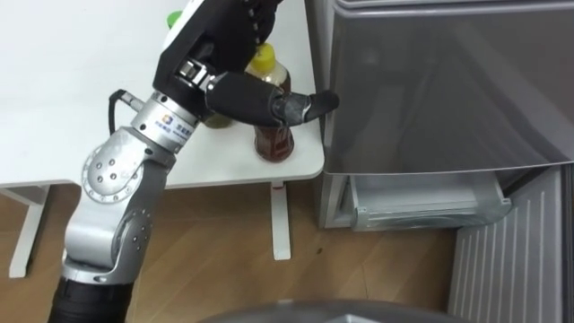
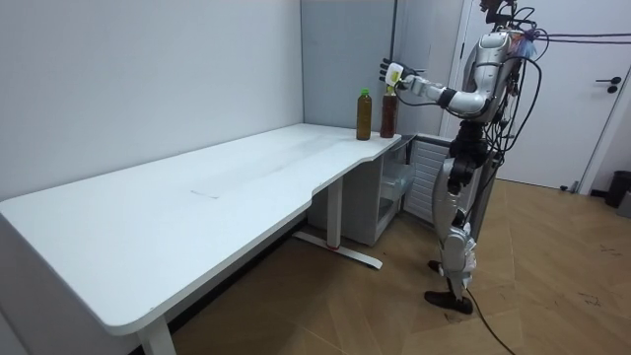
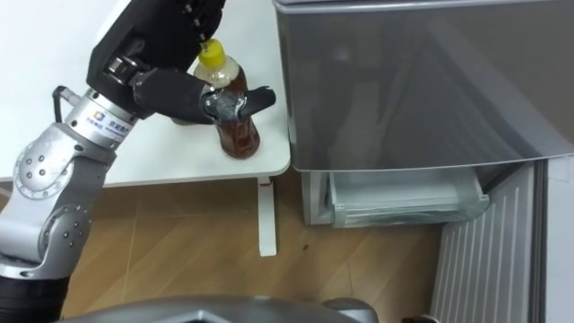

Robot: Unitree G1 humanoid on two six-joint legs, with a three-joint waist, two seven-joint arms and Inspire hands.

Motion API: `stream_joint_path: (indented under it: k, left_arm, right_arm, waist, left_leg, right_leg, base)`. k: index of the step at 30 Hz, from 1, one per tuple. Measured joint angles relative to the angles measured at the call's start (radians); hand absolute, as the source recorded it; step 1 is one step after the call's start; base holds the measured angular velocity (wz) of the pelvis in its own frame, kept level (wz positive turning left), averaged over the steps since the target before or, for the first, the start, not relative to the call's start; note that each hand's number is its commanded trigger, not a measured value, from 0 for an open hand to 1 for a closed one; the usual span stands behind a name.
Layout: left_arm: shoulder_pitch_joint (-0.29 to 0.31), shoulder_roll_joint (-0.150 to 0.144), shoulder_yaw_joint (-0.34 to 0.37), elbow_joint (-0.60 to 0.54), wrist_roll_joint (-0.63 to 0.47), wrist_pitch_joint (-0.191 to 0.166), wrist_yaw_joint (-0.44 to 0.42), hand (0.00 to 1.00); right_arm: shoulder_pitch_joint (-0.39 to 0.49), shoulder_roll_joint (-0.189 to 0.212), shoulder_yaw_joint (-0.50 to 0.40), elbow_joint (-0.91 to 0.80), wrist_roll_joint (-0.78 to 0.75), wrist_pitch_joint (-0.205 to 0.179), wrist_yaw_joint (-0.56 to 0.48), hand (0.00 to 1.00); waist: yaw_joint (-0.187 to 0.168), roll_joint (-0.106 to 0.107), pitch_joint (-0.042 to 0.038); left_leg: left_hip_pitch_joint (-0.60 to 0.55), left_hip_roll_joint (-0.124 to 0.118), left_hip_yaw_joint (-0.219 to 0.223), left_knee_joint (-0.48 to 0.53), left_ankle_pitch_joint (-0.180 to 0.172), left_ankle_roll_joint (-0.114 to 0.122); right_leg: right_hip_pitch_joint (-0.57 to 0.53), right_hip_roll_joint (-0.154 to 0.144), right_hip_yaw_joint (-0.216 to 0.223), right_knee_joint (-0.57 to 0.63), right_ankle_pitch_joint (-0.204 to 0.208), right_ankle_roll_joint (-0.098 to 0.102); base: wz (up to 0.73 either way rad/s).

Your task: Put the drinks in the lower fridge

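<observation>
A brown drink bottle with a yellow cap [image 1: 273,135] stands upright at the white table's [image 1: 72,108] corner, next to the fridge. My left hand [image 1: 229,40] is beside its upper part with the fingers relaxed and open, while the thumb [image 1: 305,106] stretches across the bottle's shoulder. Behind the hand a second bottle with a green cap [image 1: 176,17] is mostly hidden; in the room view this green-capped bottle [image 2: 364,113] stands just beside the first [image 2: 388,114]. The lower fridge compartment [image 1: 421,202] is open below the grey fridge front [image 1: 430,81].
The lower fridge's open door [image 1: 511,260] swings out at the bottom right over the wooden floor. White table legs [image 1: 281,220] stand close to the fridge. In the room view I stand upright at the table's end, facing the bottles.
</observation>
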Motion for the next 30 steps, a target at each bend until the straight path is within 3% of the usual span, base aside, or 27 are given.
stream_joint_path:
  k: [12,30]
  left_arm:
    - [0.007,0.008,0.0,0.001,0.001,0.0,0.027,0.0]
    - [0.051,0.015,0.014,0.045,0.069,0.0,0.145,0.0]
  right_arm:
    - [-0.002,-0.001,0.0,-0.003,0.003,0.0,-0.002,0.0]
    - [0.017,-0.001,-0.001,0.002,0.004,0.001,-0.001,0.0]
  waist:
    - [0.002,0.0,0.0]
    - [0.004,-0.002,0.0037]
  left_leg:
    - [0.001,0.0,0.0,-0.001,0.0,0.0]
    - [0.012,0.0,-0.001,-0.003,0.0,0.0]
  right_leg:
    - [0.0,0.0,0.002,0.0,0.0,0.0]
    - [0.01,0.0,0.005,-0.003,0.0,0.0]
  base:
    - [0.0]
    - [0.0]
